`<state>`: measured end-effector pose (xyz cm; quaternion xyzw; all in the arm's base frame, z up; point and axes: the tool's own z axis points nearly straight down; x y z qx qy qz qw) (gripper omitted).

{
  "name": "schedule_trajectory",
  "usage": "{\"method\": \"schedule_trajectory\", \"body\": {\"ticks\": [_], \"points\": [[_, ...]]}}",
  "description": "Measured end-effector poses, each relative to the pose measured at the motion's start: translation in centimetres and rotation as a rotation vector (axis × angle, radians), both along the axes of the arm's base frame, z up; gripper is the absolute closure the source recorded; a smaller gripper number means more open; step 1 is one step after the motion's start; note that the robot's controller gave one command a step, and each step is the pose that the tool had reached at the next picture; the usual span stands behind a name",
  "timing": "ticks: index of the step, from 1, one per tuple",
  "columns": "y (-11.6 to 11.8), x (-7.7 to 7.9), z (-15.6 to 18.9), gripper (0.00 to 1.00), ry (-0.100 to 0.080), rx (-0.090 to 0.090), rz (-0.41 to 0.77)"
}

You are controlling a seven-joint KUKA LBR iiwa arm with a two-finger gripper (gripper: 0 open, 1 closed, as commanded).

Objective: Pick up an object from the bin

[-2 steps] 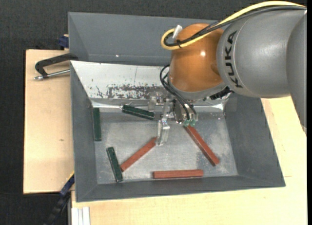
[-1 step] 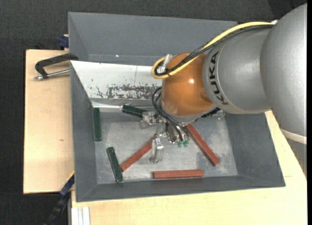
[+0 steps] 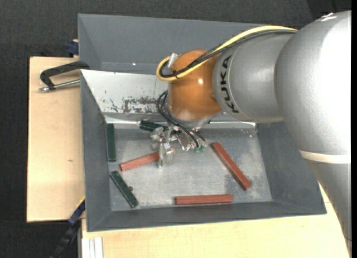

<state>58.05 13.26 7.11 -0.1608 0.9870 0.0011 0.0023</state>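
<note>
My gripper [image 3: 164, 152] hangs low over the middle of the bin floor, its metal fingers pointing down at the right end of a red flat stick [image 3: 138, 162] that lies slanted there. The fingertips are at or just above that end of the stick. Whether they are round it, I cannot make out. A short dark green stick [image 3: 149, 125] lies just behind the gripper, near the back wall.
More sticks lie on the bin floor: a dark green one [image 3: 111, 142] upright along the left wall, a dark green one [image 3: 123, 189] at the front left, a red one [image 3: 203, 199] along the front, a red one [image 3: 230, 165] slanted at the right. The arm covers the back right.
</note>
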Motion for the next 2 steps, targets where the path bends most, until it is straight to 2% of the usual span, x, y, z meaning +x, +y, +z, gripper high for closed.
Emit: {"method": "schedule_trajectory", "body": {"ticks": [1, 2], "points": [[0.0, 0.0, 0.0, 1.0, 0.0, 0.0, 0.0], [0.5, -0.2, 15.1, 1.0, -0.002, 0.0, 0.061]]}}
